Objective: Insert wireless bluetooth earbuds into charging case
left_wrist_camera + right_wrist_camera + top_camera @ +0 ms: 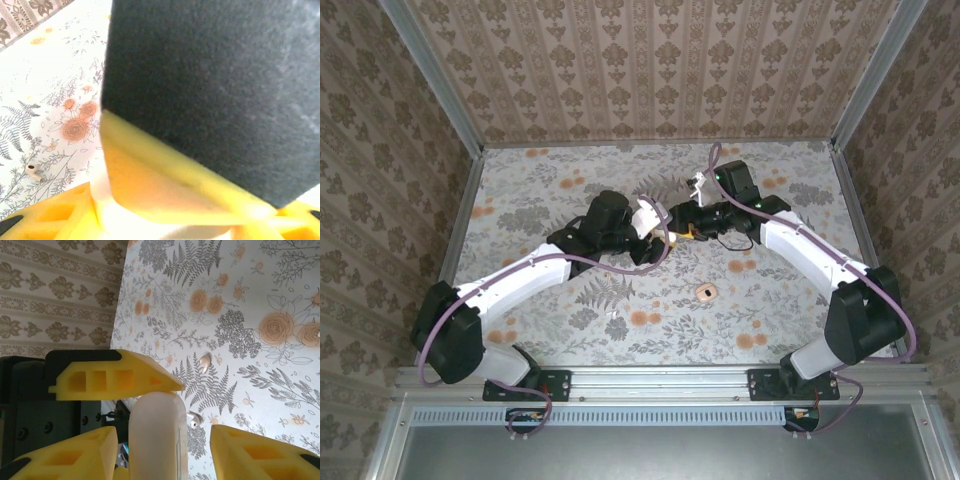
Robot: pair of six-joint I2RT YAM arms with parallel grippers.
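case (pixel 643 215) in left claw (pixel 652 226), opposite right claw (pixel 673 216)

surface (pixel 520 200): white, grey ferns + orange roses | walls (pixel 650 70): beige-brown damask stripes | arms (pixel 520 285): white shells, black joints | cables (pixel 620 265): purple | fingers (pixel 100 380): yellow, black pads (pixel 210 90) | charging case (pixel 157 435): glossy white | earbud (pixel 34 171): white | disc (pixel 705 293): pinkish-tan, dark centre | frame rail (pixel 660 378): silver
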